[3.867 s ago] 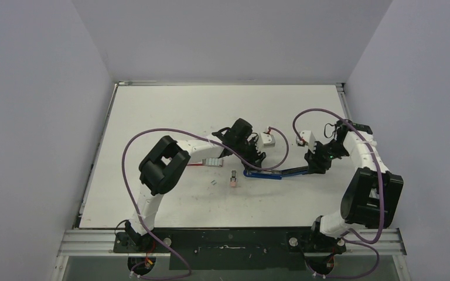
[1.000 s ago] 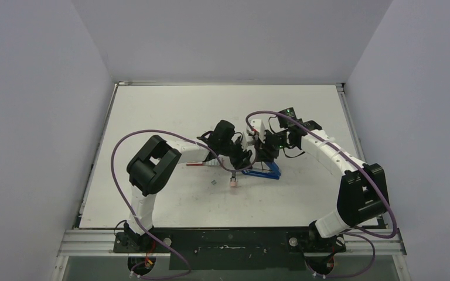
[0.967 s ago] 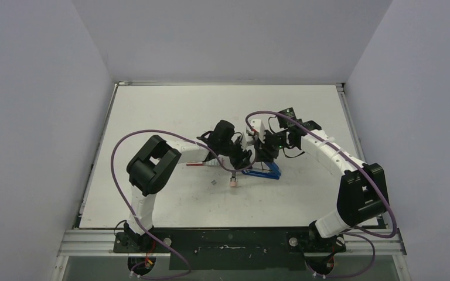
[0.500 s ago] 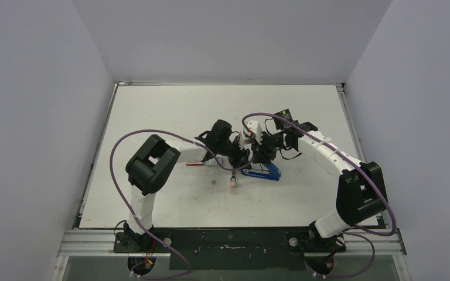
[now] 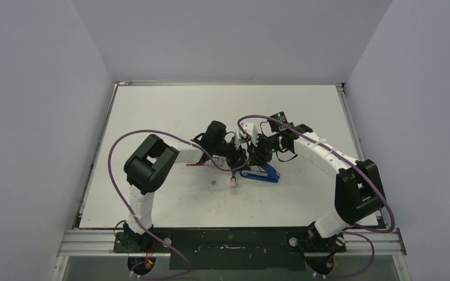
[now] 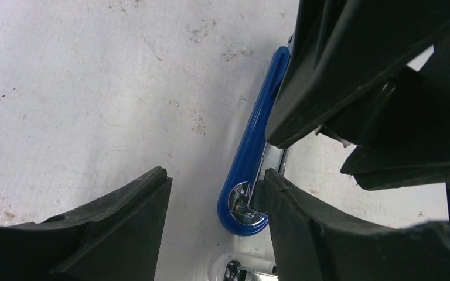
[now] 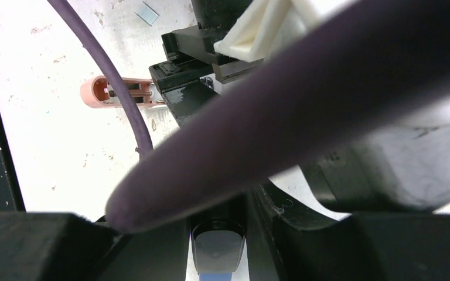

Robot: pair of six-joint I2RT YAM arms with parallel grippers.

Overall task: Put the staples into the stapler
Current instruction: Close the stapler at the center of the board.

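Seen from above, the blue stapler [image 5: 262,174] lies mid-table [image 5: 152,117] with both arms meeting over it. A small pink block [image 5: 233,182] sits just to its lower left. Only the left wrist view shows the left gripper [image 6: 217,202] spread open, the stapler's rounded blue end between its fingers, close to the one at frame right. The right wrist view, half blocked by a purple cable [image 7: 240,134], shows the right gripper [image 7: 217,231] closed on the stapler's black end.
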